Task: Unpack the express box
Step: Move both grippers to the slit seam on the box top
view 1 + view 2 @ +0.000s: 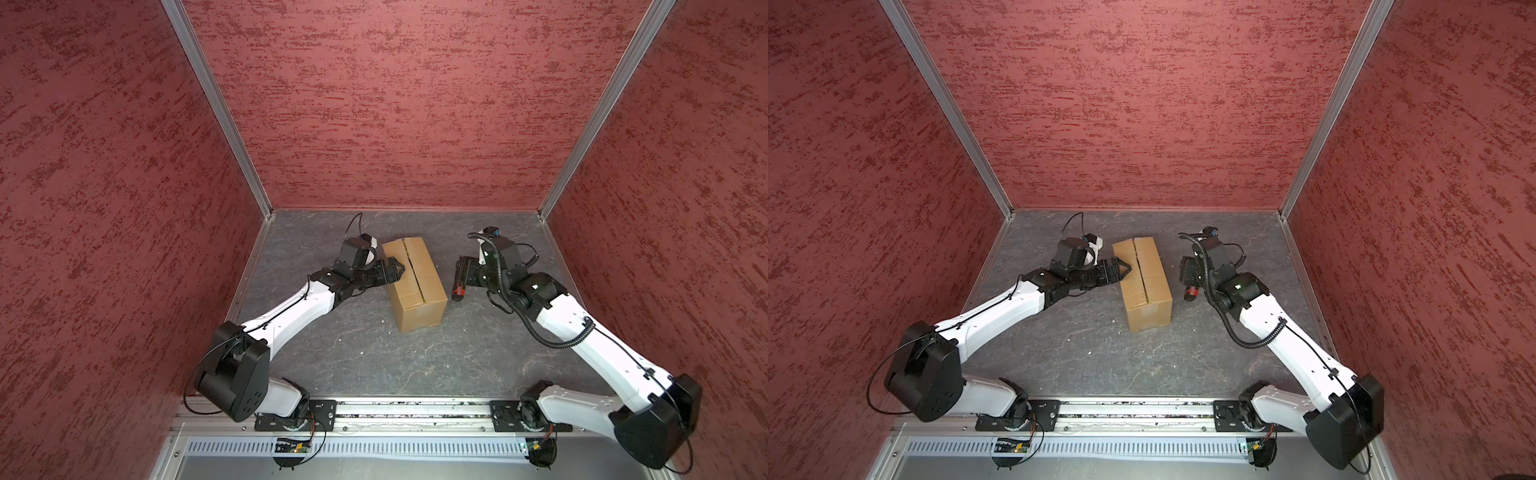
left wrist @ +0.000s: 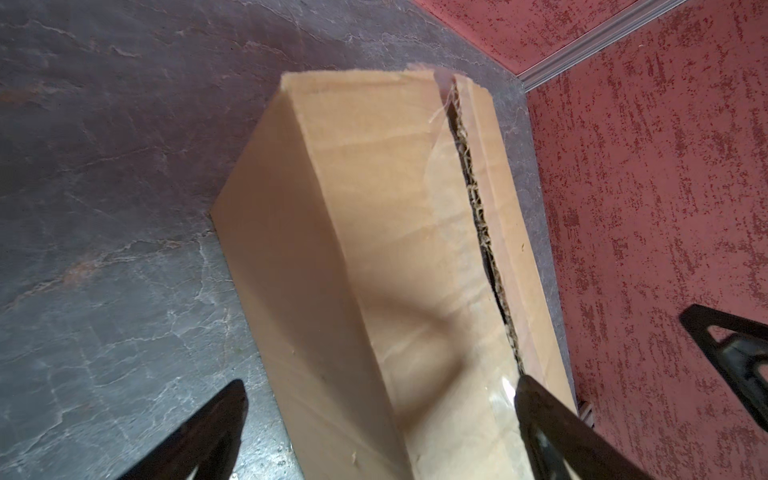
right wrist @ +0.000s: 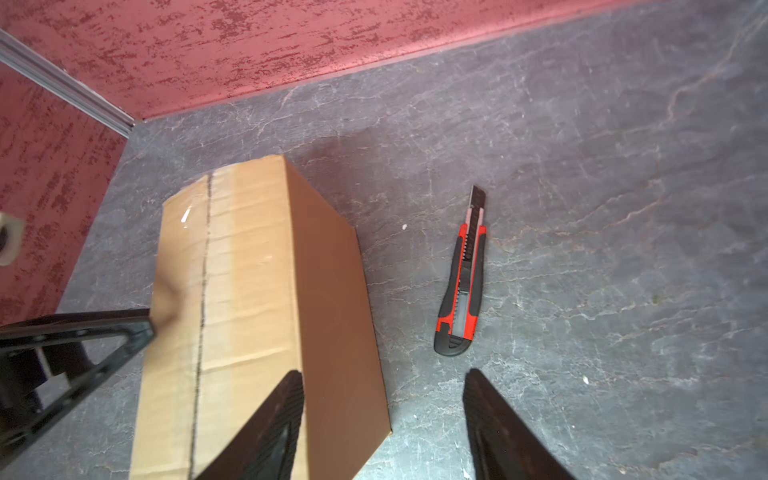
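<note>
Seam [image 2: 478, 199] of express box [image 1: 415, 282] slit; utility knife [image 3: 461, 282] on table [image 3: 602, 187]; right gripper [image 3: 382, 374] released, empty; left gripper [image 1: 397, 270] spread, empty, at lid edge. Judged next: pry flaps.

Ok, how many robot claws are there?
2. The left claw sits open over the box's left edge; the right claw hangs open beside the box, near the knife.

Bright, even overhead light in both top views. Faint, soft shadows lie on the bench [image 1: 374, 353] beside the box [image 1: 415, 286]. The wall rails [image 1: 216, 108] lean outward toward the frame edges, a wide-angle stretch. In the wrist views, tape [image 3: 185, 216] on the box shows small white glare. The left gripper [image 2: 380, 382] and right gripper [image 3: 383, 373] look dark and blurred close to the lens.
</note>
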You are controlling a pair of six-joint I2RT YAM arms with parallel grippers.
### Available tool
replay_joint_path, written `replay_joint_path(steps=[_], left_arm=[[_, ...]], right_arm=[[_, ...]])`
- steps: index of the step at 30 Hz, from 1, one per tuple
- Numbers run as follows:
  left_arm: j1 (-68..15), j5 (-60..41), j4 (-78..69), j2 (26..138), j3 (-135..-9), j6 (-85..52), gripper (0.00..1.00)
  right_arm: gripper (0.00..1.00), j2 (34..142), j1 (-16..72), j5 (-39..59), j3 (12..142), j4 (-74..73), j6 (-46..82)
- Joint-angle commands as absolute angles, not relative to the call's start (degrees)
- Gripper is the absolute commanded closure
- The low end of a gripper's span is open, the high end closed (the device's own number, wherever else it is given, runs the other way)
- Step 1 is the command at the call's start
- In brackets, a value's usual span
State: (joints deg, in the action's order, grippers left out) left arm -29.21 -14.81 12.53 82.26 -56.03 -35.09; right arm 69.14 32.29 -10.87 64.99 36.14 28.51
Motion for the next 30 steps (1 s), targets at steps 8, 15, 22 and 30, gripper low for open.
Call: replay_joint_path(steps=[8,15,22,30], left_arm=[[-30.23,-15.08,8.37,86.04,-55.81,-34.88,0.00],[-30.59,-14.66,6.67,87.77,-55.81,-35.29,0.00],[-30.85,-14.19,6.24,89.51,-55.73,-35.25,0.00],[-30.85,-14.00,4.85,90.42,-54.33,-36.38,0.00]], right_arm=[[0.33,78.30,42.21,-21.45,79.45,47.84,27.00],[0.31,82.96,45.85,-21.96,86.00,50.62,24.99],[0.30,90.26,48.66,-23.48,90.65,54.05,24.66],[0.29,95.08,49.66,-26.26,92.74,56.03,25.57]])
